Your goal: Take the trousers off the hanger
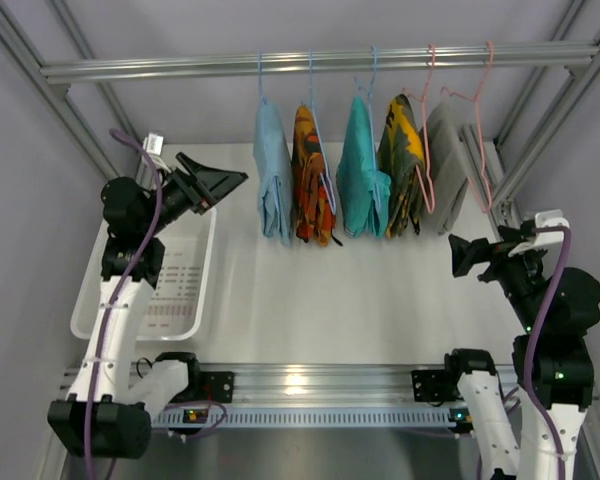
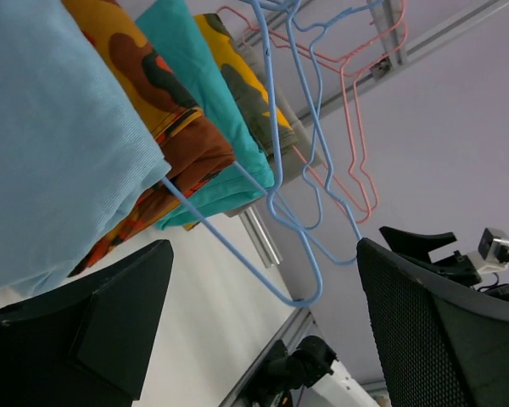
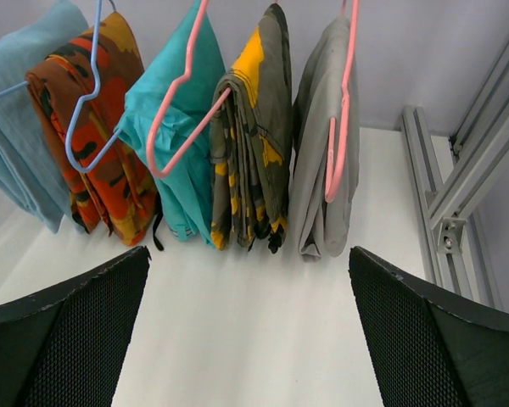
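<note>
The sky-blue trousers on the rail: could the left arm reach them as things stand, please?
Probably yes: the left gripper is open and raised beside the trousers, with nothing between them, and they hang at the row's left end.

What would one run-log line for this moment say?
stage: pre-grasp | left hand: open, beside trousers, no contact | trousers: draped on hanger | right hand: open, holding nothing
</note>
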Available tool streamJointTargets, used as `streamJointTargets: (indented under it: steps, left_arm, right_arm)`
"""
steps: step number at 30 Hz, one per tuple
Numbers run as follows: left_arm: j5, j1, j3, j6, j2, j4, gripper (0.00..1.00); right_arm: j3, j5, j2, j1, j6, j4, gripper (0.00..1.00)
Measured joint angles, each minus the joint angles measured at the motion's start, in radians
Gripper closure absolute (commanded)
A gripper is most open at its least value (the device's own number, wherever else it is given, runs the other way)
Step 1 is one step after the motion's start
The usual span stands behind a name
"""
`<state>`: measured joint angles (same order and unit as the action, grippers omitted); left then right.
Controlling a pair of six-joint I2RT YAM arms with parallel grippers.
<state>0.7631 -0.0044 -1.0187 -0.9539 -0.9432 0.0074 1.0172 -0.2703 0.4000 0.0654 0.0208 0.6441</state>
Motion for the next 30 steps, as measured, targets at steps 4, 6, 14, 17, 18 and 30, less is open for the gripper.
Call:
streamJointTargets:
  steps: [4, 6, 14, 17, 18, 30]
  left_arm:
    - [-0.005, -0.068, -0.011, -0.06, -0.094, 0.098, 0.13]
    - [-0.011, -0.1, -0.032, -0.066, -0.137, 0.13, 0.17]
    - [-0.013, -0.124, -0.14, -0.086, -0.339, 0.303, 0.3]
    - [0.003, -0.137, -0.15, -0.126, -0.407, 0.382, 0.31]
    - [0.007, -0.143, -0.15, -0.14, -0.425, 0.404, 0.32]
    - [0.025, -0.207, -0.15, -0.234, -0.465, 0.571, 0.51]
  right_arm:
    - [0.006, 0.001, 0.024, 0.0, -0.002, 0.0, 0.01]
    - [0.007, 0.001, 0.035, 0.0, -0.002, 0.0, 0.01]
    - [0.023, -0.006, 0.08, 0.0, -0.007, 0.0, 0.01]
    - [0.025, -0.008, 0.089, 0.0, -0.025, 0.0, 0.0]
    - [0.025, -0.008, 0.091, 0.0, -0.029, 0.0, 0.01]
    - [0.025, -0.007, 0.093, 0.0, -0.048, 0.0, 0.0]
